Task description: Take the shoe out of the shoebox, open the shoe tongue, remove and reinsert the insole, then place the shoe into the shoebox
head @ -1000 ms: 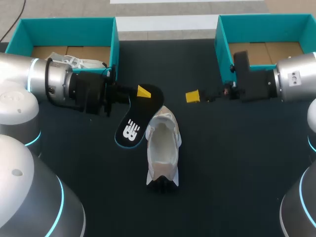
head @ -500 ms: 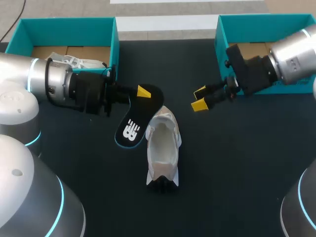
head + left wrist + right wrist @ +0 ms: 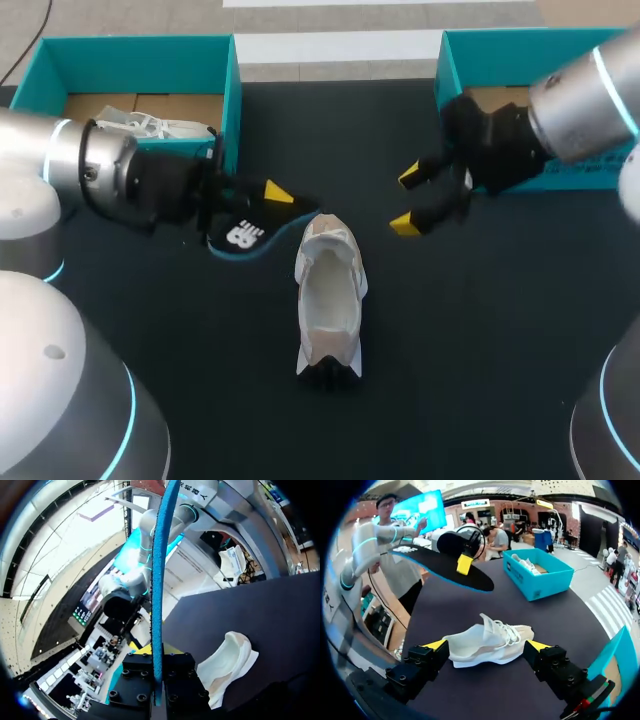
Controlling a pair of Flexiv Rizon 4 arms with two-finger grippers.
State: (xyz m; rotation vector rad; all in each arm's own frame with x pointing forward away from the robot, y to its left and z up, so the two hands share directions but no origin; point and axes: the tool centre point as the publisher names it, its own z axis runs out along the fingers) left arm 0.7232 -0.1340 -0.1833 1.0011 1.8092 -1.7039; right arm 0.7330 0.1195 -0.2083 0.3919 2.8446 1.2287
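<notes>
Insole point(image 3: 240, 238) has tipped more upright in left hand point(image 3: 272, 197).

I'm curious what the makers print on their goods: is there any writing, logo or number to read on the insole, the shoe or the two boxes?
Insole: one white logo on its black face, a brand mark seen at a slant, so not quoted.
Shoe: no print shows.
Left box: nothing readable.
Right box: nothing readable.

The black table point(image 3: 450, 350) bears a pale shoe point(image 3: 328, 300) and two teal shoeboxes point(image 3: 232, 100) point(image 3: 448, 90).
</notes>
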